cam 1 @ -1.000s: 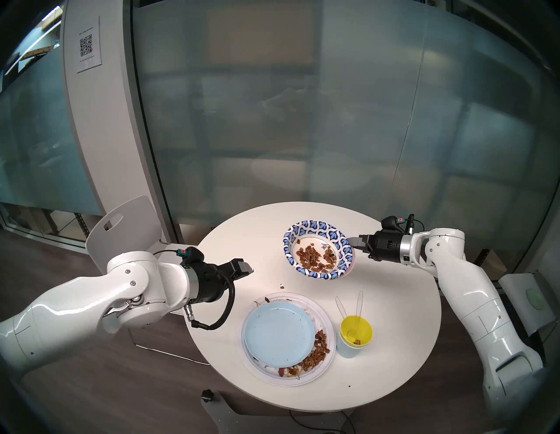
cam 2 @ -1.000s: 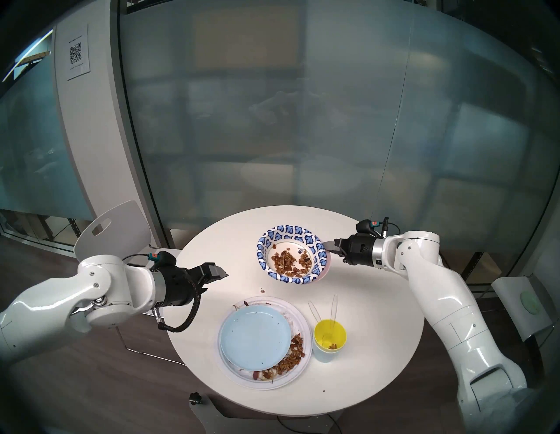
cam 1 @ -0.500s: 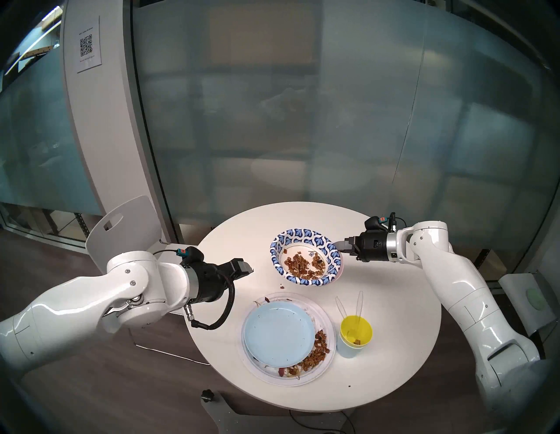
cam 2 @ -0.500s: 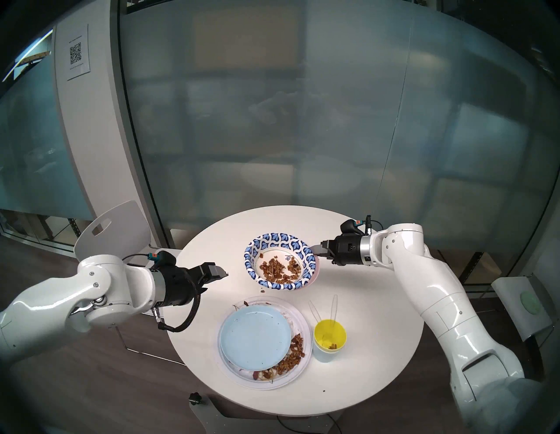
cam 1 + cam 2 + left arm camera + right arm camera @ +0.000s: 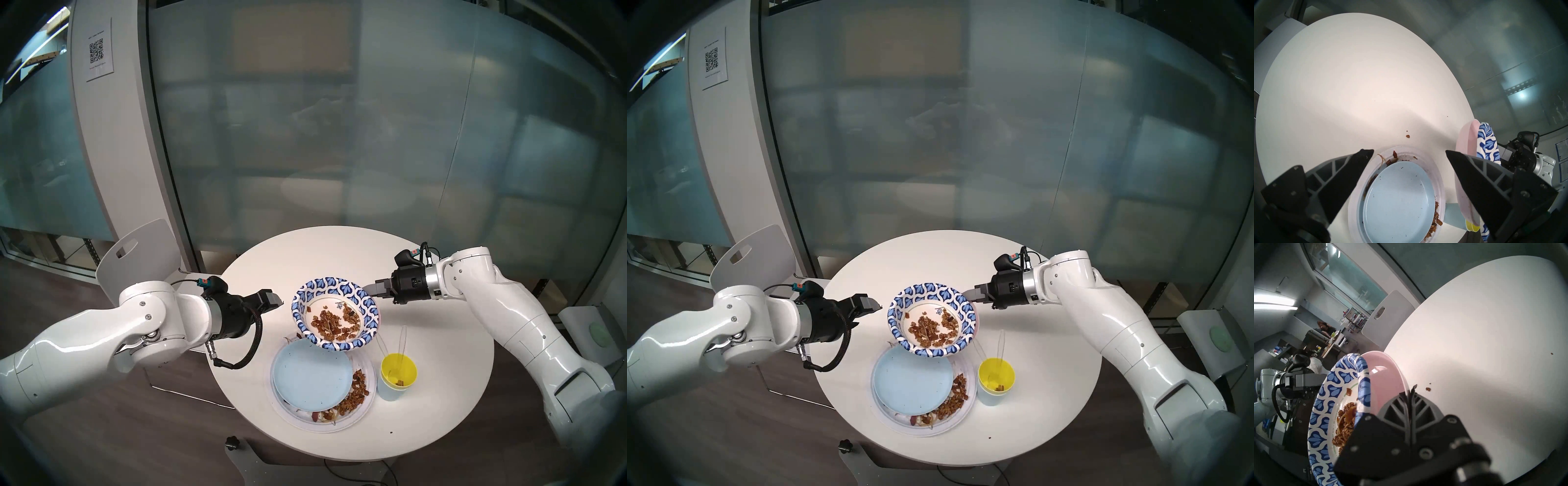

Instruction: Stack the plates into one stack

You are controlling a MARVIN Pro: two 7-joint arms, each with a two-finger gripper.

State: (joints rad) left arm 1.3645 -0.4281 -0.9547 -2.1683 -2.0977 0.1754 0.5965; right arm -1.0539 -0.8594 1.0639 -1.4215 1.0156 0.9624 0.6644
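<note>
A: Our right gripper [image 5: 372,291] is pinched tight on the far-right rim of two plates carried together: the patterned paper plate [image 5: 335,312] on top and the pale pink plate [image 5: 1388,387] under it. In the right wrist view it seems to be the pink rim that goes between the fingers. The pair hangs in the air, tilted, and overlaps the far edge of the light blue plate [image 5: 312,375], which lies on the large white plate [image 5: 366,404].

B: And our left gripper [image 5: 273,300]?

A: It is spread wide with nothing in it, over the left part of the table [image 5: 441,356], close to the plates.

B: How do we think the pair will handle?

A: The paper plate looks light and soft; it can bend, and it is only resting in the pink one. The pink plate looks stiff and smooth, so it may slip in a rim pinch. Food scraps [image 5: 336,322] lie loose on the paper plate.

B: So we keep it as level as we can?

A: Yes. We hold at the rim of the stiff plate, and set it down gently on the blue one. The yellow cup [image 5: 398,371] with clear utensils [image 5: 402,339] stands just beside the path.
</note>
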